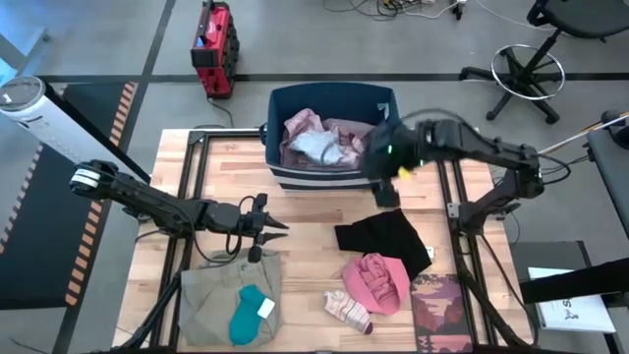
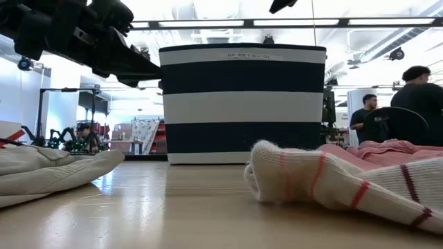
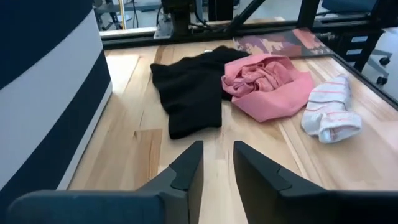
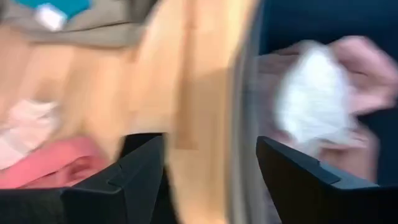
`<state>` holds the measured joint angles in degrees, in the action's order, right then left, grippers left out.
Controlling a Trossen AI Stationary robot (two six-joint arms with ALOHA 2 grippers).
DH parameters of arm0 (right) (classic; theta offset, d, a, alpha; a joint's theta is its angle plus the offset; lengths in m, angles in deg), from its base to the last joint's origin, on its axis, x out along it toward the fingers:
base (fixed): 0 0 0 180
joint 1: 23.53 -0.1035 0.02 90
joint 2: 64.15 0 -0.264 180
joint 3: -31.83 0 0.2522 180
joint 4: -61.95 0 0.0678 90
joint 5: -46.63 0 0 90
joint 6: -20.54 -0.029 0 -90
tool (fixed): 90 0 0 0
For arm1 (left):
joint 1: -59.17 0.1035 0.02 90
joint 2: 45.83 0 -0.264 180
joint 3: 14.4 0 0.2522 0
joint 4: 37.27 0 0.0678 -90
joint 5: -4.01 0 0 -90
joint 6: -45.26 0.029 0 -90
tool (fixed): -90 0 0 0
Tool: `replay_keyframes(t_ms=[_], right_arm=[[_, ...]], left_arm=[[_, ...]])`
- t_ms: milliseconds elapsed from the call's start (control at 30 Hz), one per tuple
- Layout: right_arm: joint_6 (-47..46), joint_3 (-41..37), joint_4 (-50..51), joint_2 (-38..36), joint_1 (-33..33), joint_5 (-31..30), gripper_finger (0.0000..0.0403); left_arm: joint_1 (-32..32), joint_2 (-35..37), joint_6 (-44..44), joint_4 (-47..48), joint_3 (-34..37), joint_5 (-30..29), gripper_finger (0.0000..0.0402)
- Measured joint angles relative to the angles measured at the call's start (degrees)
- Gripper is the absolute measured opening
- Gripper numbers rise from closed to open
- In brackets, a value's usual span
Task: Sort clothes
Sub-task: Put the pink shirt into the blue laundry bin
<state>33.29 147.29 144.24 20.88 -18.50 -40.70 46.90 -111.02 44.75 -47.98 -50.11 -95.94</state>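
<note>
My left gripper (image 1: 278,230) hovers above the table's middle, just beyond the khaki trousers (image 1: 228,293), with a narrow gap between its fingers (image 3: 217,171) and nothing held. My right gripper (image 1: 384,193) is partly open and empty (image 4: 211,171) over the near right corner of the navy striped bin (image 1: 295,177). The bin holds a pale pink garment (image 1: 305,123) and a white piece (image 1: 319,147). On the table lie a black piece (image 1: 385,239), a pink piece (image 1: 378,280), a striped sock (image 1: 349,311), and a teal piece (image 1: 251,315) on the trousers.
A dark red patterned booklet (image 1: 442,307) lies at the near right. The bin (image 2: 242,104) stands at the far middle of the table. In the low view the sock (image 2: 332,183) lies in front and the trousers (image 2: 48,173) at left. People stand in the room behind.
</note>
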Motion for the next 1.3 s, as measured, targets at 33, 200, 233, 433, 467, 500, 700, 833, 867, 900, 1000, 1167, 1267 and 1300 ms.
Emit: replay_keyframes(t_ms=[33, 200, 233, 433, 467, 500, 700, 833, 867, 900, 1000, 1167, 1267, 1300], right_arm=[[-1.3, -1.0, 0.6, -0.2, -1.8, 0.4, 0.0237], [-9.4, -7.4, 1.0, -0.6, -9.4, 0.7, 0.0243], [-11.3, -9.5, 0.9, -0.6, -10.6, 0.7, 0.0245], [-21.0, -23.7, -7.9, -0.6, -16.5, 3.8, 0.0263], [-22.3, -26.1, -10.3, -0.6, -17.5, 3.9, 0.0266], [-23.3, -28.5, -12.7, -0.6, -18.3, 4.0, 0.0269], [-29.1, -40.2, -27.3, -0.6, -22.0, 4.0, 0.0284], [-31.5, -46.6, -34.9, -0.6, -23.3, 3.3, 0.0294], [-32.0, -48.0, -36.5, -0.6, -23.5, 3.3, 0.0295], [-32.4, -49.3, -37.4, -0.6, -23.6, 3.3, 0.0297], [-32.8, -52.2, -39.5, -0.6, -23.7, 3.3, 0.0299], [-35.7, -55.4, -41.0, -0.6, -23.7, -1.2, 0.0283], [-35.7, -56.1, -42.1, -0.6, -23.7, -1.4, 0.0261], [-35.7, -56.2, -42.6, -0.6, -23.7, -1.3, 0.0252]], left_arm=[[0.0, -0.1, 0.0, -0.1, 0.0, 0.0, 0.0083], [0.0, -0.2, 0.0, 0.4, 0.0, 0.0, 0.0105], [0.0, -0.2, 0.0, 0.6, 0.0, 0.0, 0.0109], [0.0, -0.2, -0.1, 1.5, 0.0, 0.0, 0.0130], [0.0, -0.2, -0.1, 1.5, 0.0, 0.0, 0.0133], [0.0, -0.2, -0.2, 1.5, 0.0, 0.0, 0.0136], [0.0, -0.2, -0.2, 1.5, 0.0, 0.0, 0.0152], [0.0, -0.2, -0.4, 1.4, 0.0, 0.0, 0.0160], [0.0, -0.2, -0.5, 1.4, 0.0, 0.0, 0.0162], [0.0, -0.2, -0.6, 1.4, 0.0, 0.0, 0.0163], [0.0, -0.2, -0.6, 1.4, 0.0, 0.0, 0.0168], [0.0, -0.2, -0.6, 1.4, 0.0, 0.0, 0.0174], [0.0, -0.2, -0.6, 1.4, 0.0, 0.0, 0.0172], [0.0, -0.2, -0.7, 1.4, 0.0, 0.0, 0.0171]])
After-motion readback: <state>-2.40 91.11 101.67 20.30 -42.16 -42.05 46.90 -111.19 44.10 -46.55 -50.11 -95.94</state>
